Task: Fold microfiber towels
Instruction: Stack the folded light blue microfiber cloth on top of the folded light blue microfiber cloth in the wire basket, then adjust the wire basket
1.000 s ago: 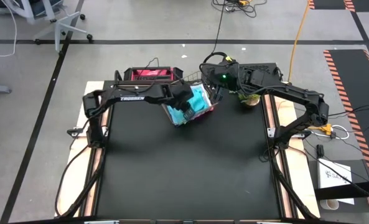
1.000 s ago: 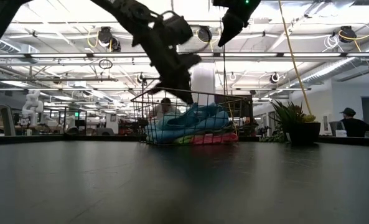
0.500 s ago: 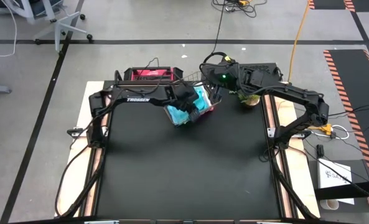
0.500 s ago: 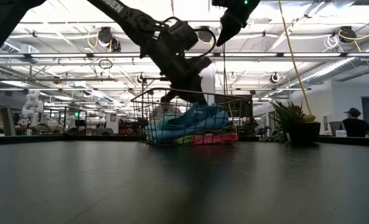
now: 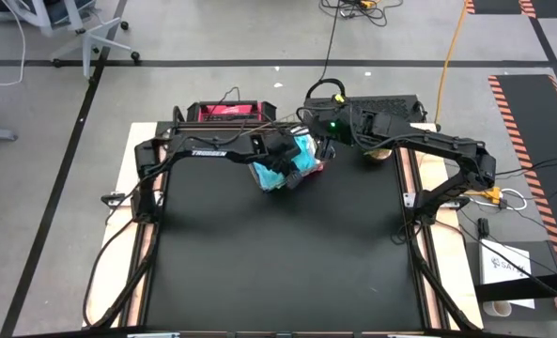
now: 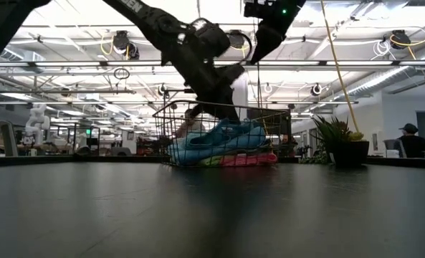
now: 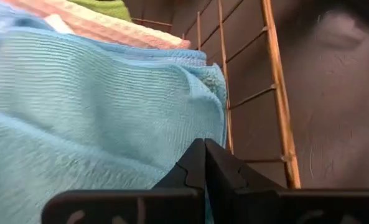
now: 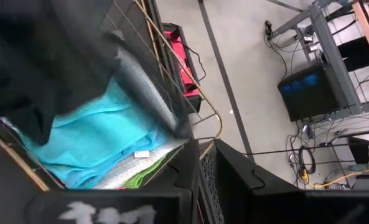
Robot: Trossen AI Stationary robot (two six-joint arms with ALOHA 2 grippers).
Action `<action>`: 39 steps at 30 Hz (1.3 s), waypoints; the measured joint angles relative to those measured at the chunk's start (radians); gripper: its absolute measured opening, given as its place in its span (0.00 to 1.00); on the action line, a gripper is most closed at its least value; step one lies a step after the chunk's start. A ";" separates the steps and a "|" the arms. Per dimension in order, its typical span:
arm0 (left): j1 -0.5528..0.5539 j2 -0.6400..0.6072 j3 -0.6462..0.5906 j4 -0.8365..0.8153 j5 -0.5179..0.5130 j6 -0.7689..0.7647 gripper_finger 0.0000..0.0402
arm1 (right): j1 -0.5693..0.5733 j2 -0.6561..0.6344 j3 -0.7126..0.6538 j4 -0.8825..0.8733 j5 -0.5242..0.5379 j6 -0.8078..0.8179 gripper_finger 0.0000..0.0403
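Bench still bare: my left claw [image 7: 204,163] is pressing, already shut, on the top turquoise towel [image 7: 97,118] in the basket [image 6: 219,132], nothing gripped.

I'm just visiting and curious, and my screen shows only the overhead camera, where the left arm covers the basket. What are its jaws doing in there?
Observer: The left wrist camera shows the left gripper with its jaws shut, tips against the top turquoise towel, close to the copper wire basket wall.
Operator: Is anything under that towel?
Observer: Yes, a pink towel and a lime green towel show beyond it.
Operator: And the right arm?
Observer: From table height, the right gripper hangs above the basket, clear of the towels.
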 joint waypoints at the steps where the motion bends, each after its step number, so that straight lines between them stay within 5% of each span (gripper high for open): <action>1: 0.000 -0.018 -0.002 -0.010 -0.008 -0.002 0.01 | 0.000 0.000 0.000 0.000 -0.001 0.000 0.08; 9: 0.000 -0.243 0.001 -0.102 -0.253 0.028 0.01 | -0.022 0.003 -0.034 -0.029 -0.206 0.048 0.01; 18: -0.004 -0.433 0.000 -0.381 -0.536 -0.004 0.01 | -0.057 0.004 -0.247 0.072 -0.231 0.050 0.00; 23: -0.007 -0.490 0.001 -0.476 -0.597 -0.059 0.01 | -0.078 0.005 -0.328 0.185 -0.234 0.052 0.00; 39: -0.034 -0.506 0.000 -0.587 -0.607 -0.145 0.02 | -0.002 -0.004 -0.395 0.138 -0.341 0.219 0.00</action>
